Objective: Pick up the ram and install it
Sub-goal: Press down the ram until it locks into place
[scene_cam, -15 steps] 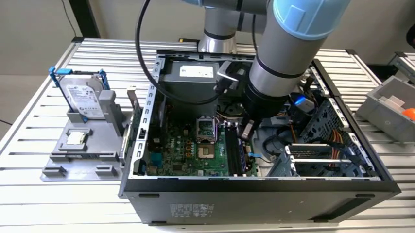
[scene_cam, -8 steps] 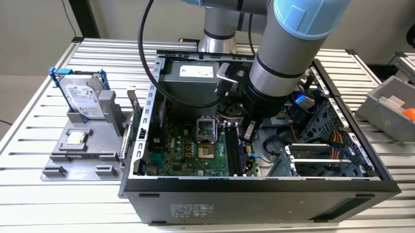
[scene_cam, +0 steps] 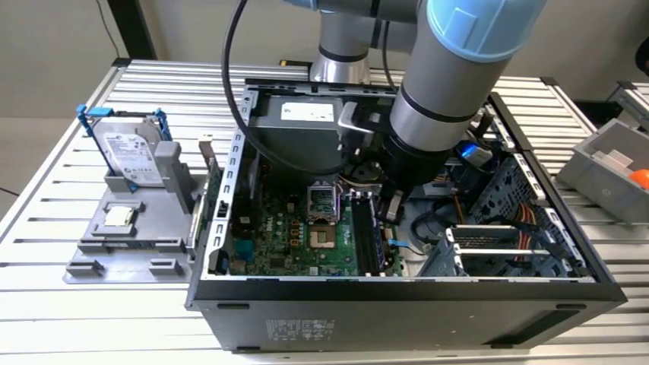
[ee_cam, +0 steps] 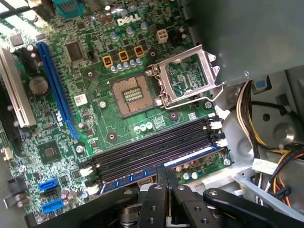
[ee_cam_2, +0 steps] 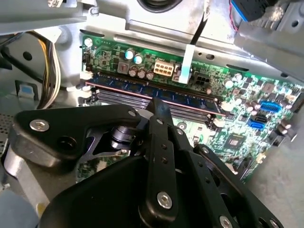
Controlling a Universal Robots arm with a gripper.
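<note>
One arm reaches down into an open computer case (scene_cam: 406, 293) lying on a slatted metal table (scene_cam: 61, 304). Gripper (scene_cam: 390, 209) hangs low over the motherboard (scene_cam: 294, 236), directly above the memory slots (ee_cam: 156, 149). Fingers (ee_cam_2: 161, 114) closed together, tips pressing on the top edge of the ram (ee_cam_2: 156, 92). Ram: long dark blue stick w/ black chips, standing on edge in the slot nearest the board edge, its length parallel to the slots; in the first wrist view it appears as a blue strip (ee_cam: 190, 156) just beside the three vacant black slots. Whether it is fully seated cannot be told. White slot latches (ee_cam: 218, 126) visible at the slot ends. CPU socket (ee_cam: 135, 95) open, its metal retention frame (ee_cam: 187, 80) swung up on its hinge just beside it. At the exterior view's left, outside the case: grey fixture (scene_cam: 132, 228) carrying a silver hard drive (scene_cam: 132, 156) in a blue-handled frame, plus a small square chip (scene_cam: 118, 217).
</note>
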